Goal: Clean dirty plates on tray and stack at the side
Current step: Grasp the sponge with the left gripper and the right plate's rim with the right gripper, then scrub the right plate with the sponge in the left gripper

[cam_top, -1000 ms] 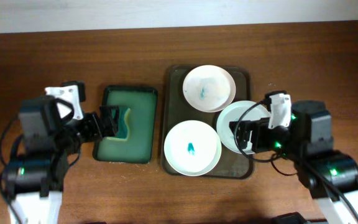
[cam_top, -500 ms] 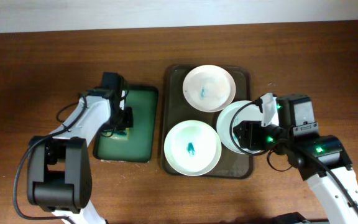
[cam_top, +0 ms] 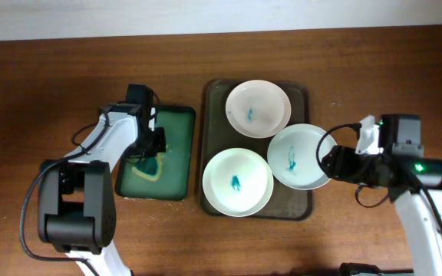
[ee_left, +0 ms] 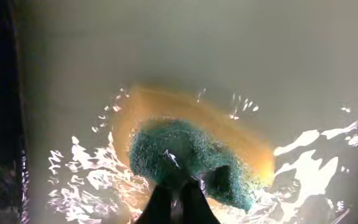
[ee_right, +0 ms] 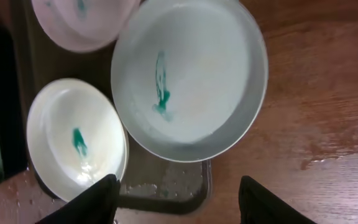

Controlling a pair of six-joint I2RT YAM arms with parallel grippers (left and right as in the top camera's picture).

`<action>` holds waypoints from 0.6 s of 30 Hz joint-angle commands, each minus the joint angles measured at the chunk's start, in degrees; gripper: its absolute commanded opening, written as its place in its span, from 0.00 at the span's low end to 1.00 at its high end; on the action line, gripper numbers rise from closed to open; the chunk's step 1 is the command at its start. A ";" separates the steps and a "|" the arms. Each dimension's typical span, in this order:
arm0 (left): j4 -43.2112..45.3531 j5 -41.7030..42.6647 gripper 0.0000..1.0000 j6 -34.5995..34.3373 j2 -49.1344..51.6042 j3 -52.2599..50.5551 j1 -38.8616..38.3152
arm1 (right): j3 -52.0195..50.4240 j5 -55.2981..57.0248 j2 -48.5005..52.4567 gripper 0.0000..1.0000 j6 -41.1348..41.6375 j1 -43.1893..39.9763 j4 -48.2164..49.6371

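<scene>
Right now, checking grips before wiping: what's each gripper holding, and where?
Left gripper seems to pinch the sponge by its green pad's edge; right gripper is open, holding nothing.

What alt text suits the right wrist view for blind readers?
Three white plates with teal smears sit on a dark tray; the one at centre overhangs its rim over the wooden table. The right gripper is open and empty below.

Shows three teal-smeared white plates (cam_top: 237, 182) on the dark tray (cam_top: 215, 96), the rightmost overhanging its right rim just beside the right gripper (cam_top: 330, 162), with the left gripper (cam_top: 155, 146) over the sponge (cam_top: 149, 165) in the green tray (cam_top: 176, 153).
</scene>
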 commanded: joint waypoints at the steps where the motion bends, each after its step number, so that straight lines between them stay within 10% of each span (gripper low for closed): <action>1: -7.48 3.52 0.00 0.39 1.95 3.72 -0.20 | 0.85 -2.38 4.63 0.62 -3.37 -0.42 0.74; 7: -21.31 9.03 0.00 1.01 -1.29 30.18 -5.99 | 0.85 4.72 9.99 0.54 0.33 -0.42 4.59; 16: 1.09 20.63 0.00 -8.87 11.23 31.04 -31.08 | 0.85 1.70 26.73 0.47 2.73 -7.06 15.78; 18: 5.64 24.85 0.00 -10.60 16.33 31.04 -34.12 | 0.85 1.40 30.08 0.33 2.78 -7.15 17.51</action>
